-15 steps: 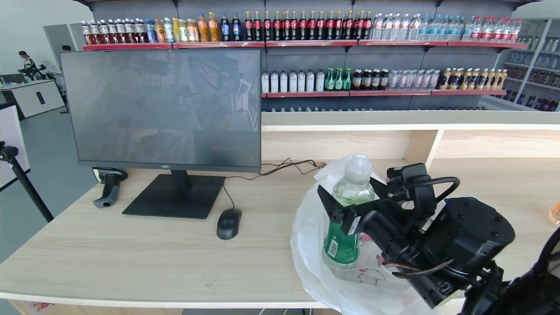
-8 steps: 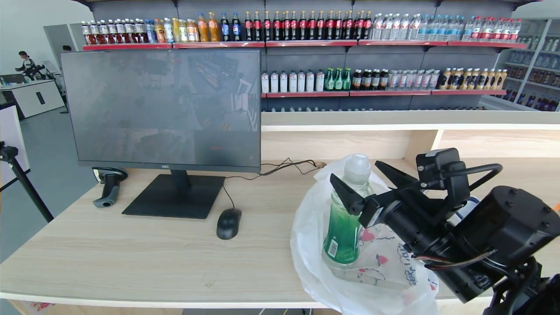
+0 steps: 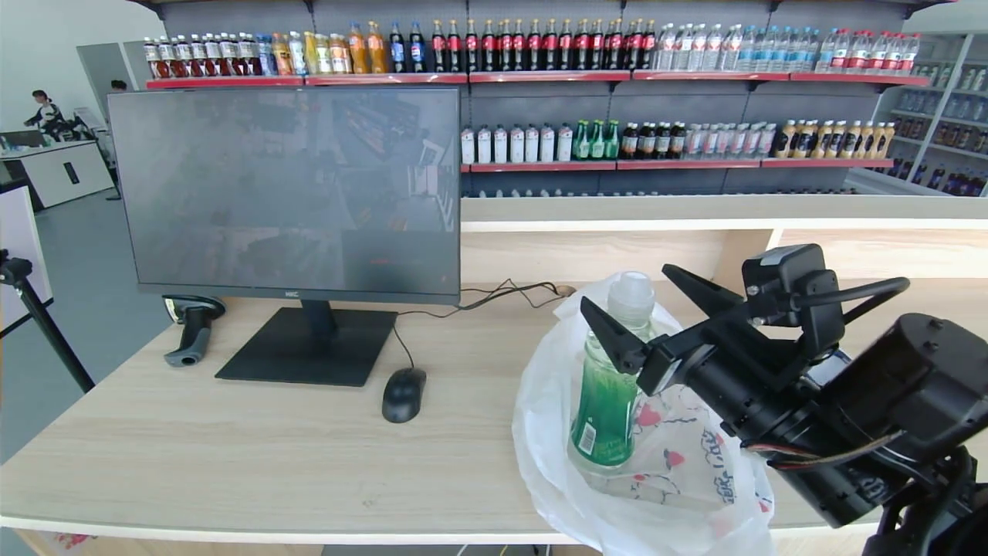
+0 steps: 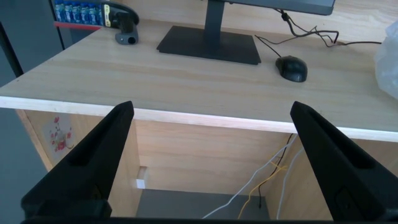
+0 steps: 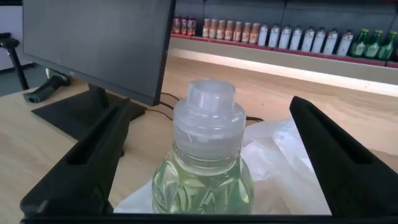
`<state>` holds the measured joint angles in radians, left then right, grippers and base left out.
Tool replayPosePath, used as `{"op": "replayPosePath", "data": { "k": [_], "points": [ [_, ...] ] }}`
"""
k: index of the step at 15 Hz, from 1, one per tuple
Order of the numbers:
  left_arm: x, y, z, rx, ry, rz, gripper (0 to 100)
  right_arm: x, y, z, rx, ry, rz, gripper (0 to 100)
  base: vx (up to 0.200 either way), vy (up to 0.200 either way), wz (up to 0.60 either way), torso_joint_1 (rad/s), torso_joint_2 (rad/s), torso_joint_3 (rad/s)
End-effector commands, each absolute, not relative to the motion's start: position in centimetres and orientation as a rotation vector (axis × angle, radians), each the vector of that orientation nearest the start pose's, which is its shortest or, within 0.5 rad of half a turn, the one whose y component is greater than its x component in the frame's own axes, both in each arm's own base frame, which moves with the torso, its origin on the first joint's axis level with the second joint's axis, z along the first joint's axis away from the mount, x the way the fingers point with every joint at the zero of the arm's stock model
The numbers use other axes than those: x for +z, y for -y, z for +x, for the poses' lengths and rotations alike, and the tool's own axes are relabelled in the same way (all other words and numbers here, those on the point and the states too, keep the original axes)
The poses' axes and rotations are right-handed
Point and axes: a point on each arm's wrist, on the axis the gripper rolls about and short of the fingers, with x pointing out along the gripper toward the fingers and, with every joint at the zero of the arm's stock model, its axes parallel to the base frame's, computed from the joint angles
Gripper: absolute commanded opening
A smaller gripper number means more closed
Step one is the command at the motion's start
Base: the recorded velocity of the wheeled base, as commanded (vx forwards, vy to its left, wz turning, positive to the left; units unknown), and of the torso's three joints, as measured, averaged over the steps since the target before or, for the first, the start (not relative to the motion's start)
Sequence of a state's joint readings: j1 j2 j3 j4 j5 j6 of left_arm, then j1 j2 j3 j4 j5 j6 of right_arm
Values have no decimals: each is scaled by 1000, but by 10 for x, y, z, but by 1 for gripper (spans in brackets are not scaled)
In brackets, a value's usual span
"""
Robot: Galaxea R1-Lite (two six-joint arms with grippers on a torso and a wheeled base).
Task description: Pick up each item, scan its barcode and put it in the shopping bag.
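Green bottle stands upright inside the shopping bag near the counter front edge, right of middle, bearing its own weight, so the right gripper hovers by its cap, jaws wide, holding nothing.

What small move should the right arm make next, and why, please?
Probably draw the right gripper up and back, clear of the shopping bag. Its jaws stand open, not touching the green bottle, which stands upright inside the bag, so that item looks delivered and nothing is held.
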<state>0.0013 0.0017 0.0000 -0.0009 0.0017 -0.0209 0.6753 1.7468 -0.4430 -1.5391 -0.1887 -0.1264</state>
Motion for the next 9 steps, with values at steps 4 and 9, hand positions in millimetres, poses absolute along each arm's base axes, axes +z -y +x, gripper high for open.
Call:
{"op": "replayPosePath", "data": {
  "k": [4,9],
  "points": [
    [76,0,-23,3,0,-21,100,181,-148,196,463,262,24,100,0,0,0,0,0,0],
    [76,0,-23,3,0,-21,100,188,-140,188,463,297,79,100,0,0,0,0,0,0]
  ]
}}
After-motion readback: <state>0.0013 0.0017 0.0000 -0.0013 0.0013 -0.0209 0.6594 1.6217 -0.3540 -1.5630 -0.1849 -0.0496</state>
